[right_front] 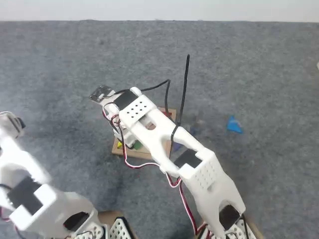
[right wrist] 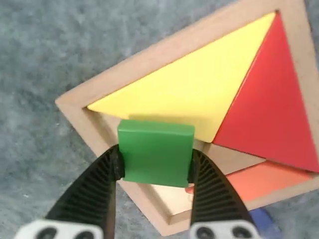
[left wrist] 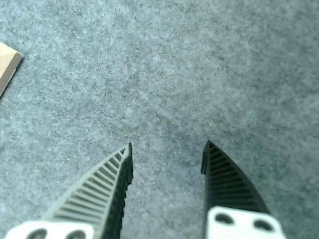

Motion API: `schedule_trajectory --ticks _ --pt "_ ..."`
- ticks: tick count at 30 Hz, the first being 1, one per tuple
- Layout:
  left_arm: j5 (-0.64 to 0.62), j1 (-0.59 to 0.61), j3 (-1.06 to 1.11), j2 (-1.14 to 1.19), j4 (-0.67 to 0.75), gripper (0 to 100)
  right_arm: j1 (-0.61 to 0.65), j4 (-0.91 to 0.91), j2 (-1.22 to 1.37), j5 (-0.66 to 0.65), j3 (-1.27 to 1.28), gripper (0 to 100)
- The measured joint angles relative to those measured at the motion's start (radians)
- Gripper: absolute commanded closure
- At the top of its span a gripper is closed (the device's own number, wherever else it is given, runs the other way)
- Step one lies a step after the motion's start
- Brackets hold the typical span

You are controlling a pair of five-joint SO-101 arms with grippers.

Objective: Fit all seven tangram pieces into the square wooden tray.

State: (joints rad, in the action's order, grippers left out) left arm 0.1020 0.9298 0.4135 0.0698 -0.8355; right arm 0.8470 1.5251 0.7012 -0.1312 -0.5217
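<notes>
The square wooden tray [right wrist: 164, 45] holds a large yellow triangle [right wrist: 194, 84], a large red triangle [right wrist: 269, 109] and an orange piece [right wrist: 264, 180]. My right gripper [right wrist: 154, 162] is shut on a green square piece [right wrist: 155, 152], held just over the tray's bare floor near one corner. In the high view the right arm [right_front: 164, 139] covers most of the tray [right_front: 130, 152], where bits of yellow [right_front: 119, 144] and green [right_front: 136, 146] peek out. A blue piece [right_front: 234, 125] lies on the carpet to the right. My left gripper [left wrist: 167, 149] hangs open over bare carpet.
Grey carpet covers the whole table. A tray corner [left wrist: 7, 67] shows at the edge of the left wrist view. The left arm [right_front: 30, 194] stands at the lower left. A dark blue piece [right wrist: 264, 219] lies just outside the tray.
</notes>
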Motion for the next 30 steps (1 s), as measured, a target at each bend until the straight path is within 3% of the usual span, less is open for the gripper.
schedule_trajectory --ticks 7,15,30 --pt "0.0 0.0 0.0 0.0 0.0 77 -0.015 0.0 0.0 0.041 0.0 96.1" --pt "0.0 0.0 0.0 0.0 0.0 77 -0.026 0.055 0.0 0.071 0.0 76.3" --pt "0.0 0.0 0.0 0.0 0.0 77 -0.028 0.057 0.0 0.077 0.0 76.0"
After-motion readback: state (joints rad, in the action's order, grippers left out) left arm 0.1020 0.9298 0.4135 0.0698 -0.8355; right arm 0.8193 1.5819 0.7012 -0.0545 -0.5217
